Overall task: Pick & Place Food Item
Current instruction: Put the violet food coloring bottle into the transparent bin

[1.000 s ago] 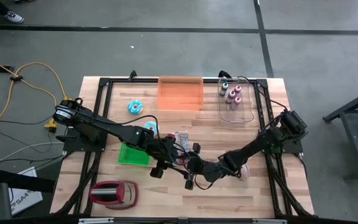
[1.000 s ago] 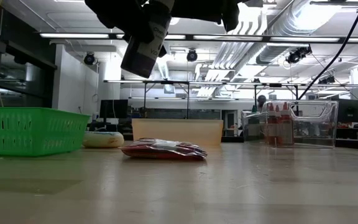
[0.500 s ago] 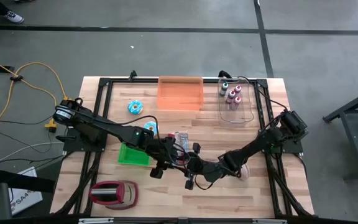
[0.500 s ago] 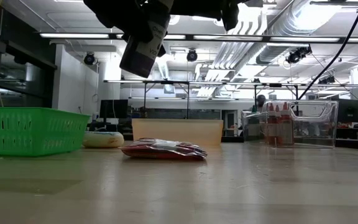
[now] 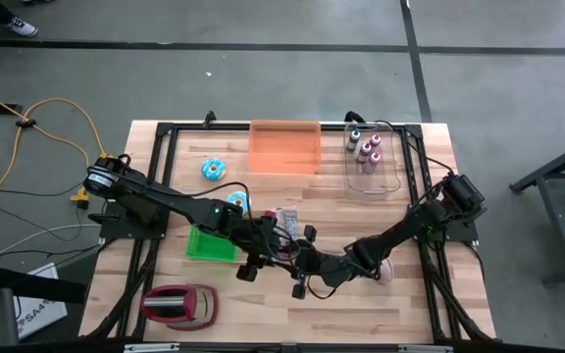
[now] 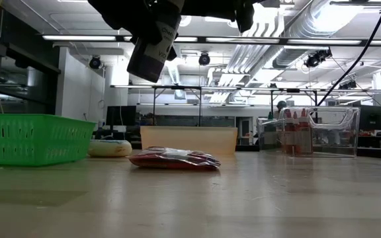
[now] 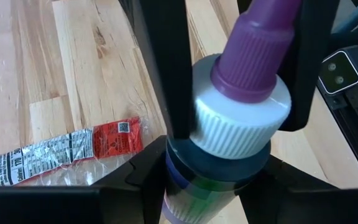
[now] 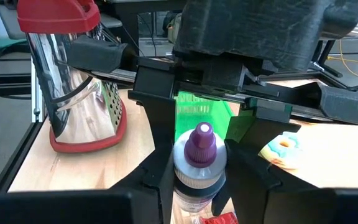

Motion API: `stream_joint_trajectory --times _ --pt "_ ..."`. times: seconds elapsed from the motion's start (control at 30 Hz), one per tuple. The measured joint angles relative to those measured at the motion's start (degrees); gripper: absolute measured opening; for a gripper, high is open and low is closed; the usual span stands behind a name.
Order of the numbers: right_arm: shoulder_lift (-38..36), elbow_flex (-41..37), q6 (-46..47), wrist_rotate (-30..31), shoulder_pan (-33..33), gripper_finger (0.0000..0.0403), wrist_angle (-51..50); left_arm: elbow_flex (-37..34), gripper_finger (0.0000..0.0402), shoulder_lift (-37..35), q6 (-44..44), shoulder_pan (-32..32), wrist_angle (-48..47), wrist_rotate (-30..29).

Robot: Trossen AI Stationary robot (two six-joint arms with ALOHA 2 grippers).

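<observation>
- Nothing on the worktop [image 5: 361, 304] has shifted since a second ago; only the right claw [image 8: 199, 163] has closed in, and both arms hang where they were.
- Left claw [image 7: 229, 134] and right claw meet above mid-worktop, both pinching one purple-capped bottle [image 7: 241, 106], held clear of the wood.
- Red food packet [image 6: 174, 159] lies flat below them, beside the green basket [image 5: 210, 244].
- Red-topped grater [image 8: 82, 81] stands near the front edge.
</observation>
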Motion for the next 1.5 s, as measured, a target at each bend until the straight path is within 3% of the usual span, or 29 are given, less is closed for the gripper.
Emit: stream_joint_trajectory --times 0.97,1.27,1.5 --pt "0.02 0.00 0.68 0.00 0.00 0.0106 0.07 0.00 0.0160 0.00 1.94 0.12 0.33 0.26" --pt "0.11 0.00 0.72 -0.29 0.02 0.0106 -0.06 0.00 0.0207 0.00 2.66 0.13 0.79 0.72" --pt "0.11 0.00 1.89 -0.17 0.09 0.0106 -0.57 0.00 0.0215 0.00 2.64 0.10 0.72 0.74"
